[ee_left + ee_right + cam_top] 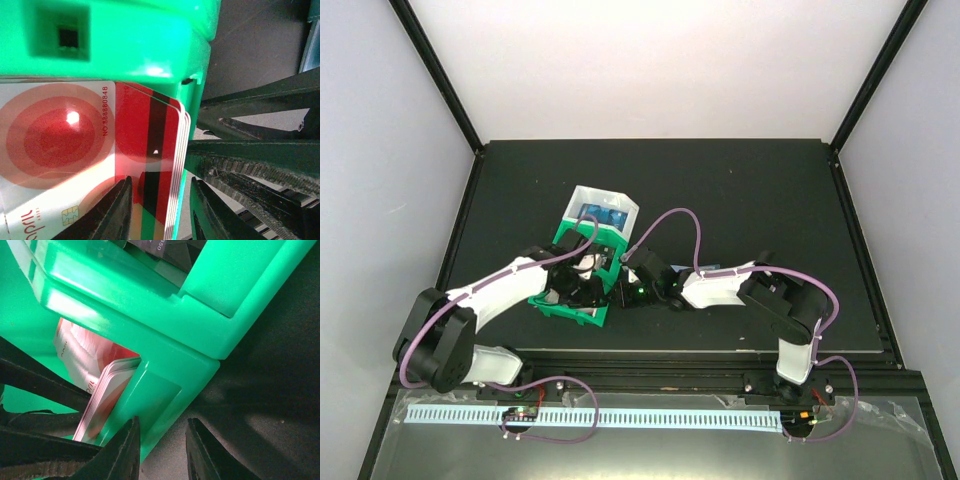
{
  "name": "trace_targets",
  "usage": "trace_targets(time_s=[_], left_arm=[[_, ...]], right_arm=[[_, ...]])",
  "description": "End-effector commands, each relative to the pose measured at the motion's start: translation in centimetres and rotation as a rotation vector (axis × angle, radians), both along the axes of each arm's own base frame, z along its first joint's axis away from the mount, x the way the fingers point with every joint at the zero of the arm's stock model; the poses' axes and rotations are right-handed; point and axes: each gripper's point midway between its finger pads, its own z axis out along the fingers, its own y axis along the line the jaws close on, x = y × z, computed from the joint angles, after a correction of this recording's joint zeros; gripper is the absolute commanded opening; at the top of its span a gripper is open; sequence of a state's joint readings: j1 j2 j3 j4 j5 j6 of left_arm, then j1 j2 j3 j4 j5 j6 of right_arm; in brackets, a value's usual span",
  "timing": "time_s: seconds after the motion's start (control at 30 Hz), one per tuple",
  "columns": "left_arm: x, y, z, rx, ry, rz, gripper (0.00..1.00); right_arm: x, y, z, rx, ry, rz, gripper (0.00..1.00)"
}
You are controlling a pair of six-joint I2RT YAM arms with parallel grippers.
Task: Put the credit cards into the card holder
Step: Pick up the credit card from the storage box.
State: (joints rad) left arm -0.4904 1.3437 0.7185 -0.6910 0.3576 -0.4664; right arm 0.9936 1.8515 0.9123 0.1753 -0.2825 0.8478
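Note:
A stack of red-and-white credit cards [150, 140] stands on edge inside the green bin [570, 308]. The stack also shows in the right wrist view [102, 395]. My left gripper [161, 212] is open inside the bin. One of its fingers is in front of the card faces and the other is beside the stack's edge and the bin wall [150, 40]. My right gripper [162, 455] is open, its jaws astride the bin's lower outer corner [165, 385]. A teal-blue flat thing [606, 214], possibly the card holder, lies on the black mat to the right of the bins, by the right arm.
The white bin stands just behind the green one on the black mat [750, 190]. A dark card [167, 247] lies in the green bin's upper compartment. The right gripper's ridged fingers [250, 165] sit close beside the left gripper, outside the bin wall.

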Motion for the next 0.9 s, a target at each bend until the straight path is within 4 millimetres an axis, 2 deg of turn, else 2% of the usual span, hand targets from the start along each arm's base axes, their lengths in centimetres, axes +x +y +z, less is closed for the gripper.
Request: trace_targets(time_s=[0.0,0.33,0.47,0.87], left_arm=[[0.3,-0.2,1.3,-0.005,-0.031,-0.025,0.32],[-0.4,-1.0,3.5,-0.09,-0.058,-0.042,0.25],[-0.5,-0.9,3.6,-0.09,-0.06,-0.042,0.23],[0.0,0.6,3.7,-0.007,-0.096,-0.012,0.08]], right_arm=[[0.4,-0.4,-0.5,-0.035,-0.011,-0.022,0.27],[0.6,-0.2,-0.4,-0.034,-0.01,-0.027,0.27],[0.7,-0.2,-0.5,-0.037,-0.01,-0.028,0.27],[0.7,-0.2,-0.3,-0.035,-0.012,-0.03,0.27]])
